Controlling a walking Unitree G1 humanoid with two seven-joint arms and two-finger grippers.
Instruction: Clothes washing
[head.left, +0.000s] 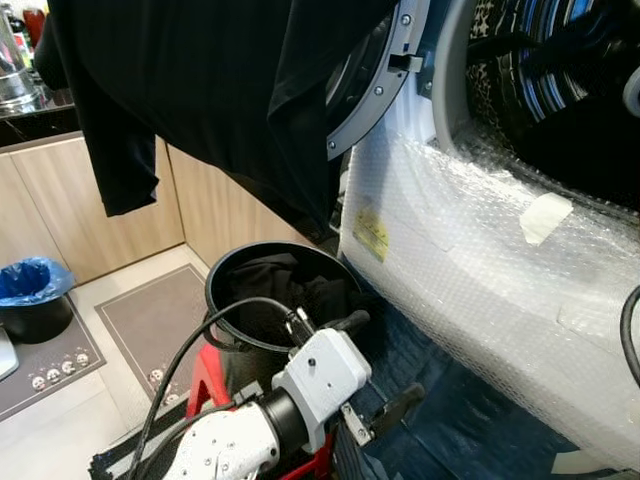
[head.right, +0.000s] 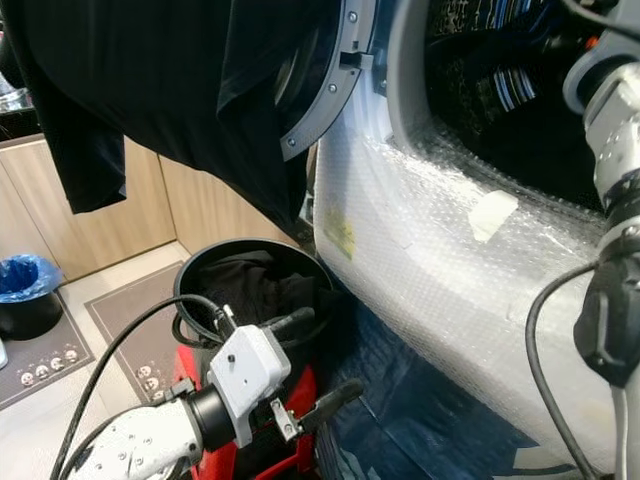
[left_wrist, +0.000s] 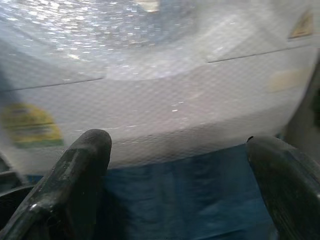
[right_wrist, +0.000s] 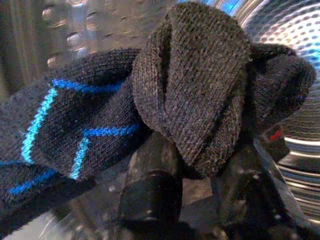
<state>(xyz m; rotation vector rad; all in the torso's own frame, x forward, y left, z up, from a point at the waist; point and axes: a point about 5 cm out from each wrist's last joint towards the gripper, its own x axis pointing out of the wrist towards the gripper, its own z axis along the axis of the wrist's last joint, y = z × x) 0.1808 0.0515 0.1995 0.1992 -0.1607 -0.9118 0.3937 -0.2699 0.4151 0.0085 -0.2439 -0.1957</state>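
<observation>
Dark knit garment with blue zigzag stripes, bunched in right pincer.

The left arm is silver-white with a black collar and a boxy pale-grey wrist housing (one dark screw on top); black cables loop over it, and two long black fingers project forward.

Black garment cut off at top; hides washer door.
</observation>
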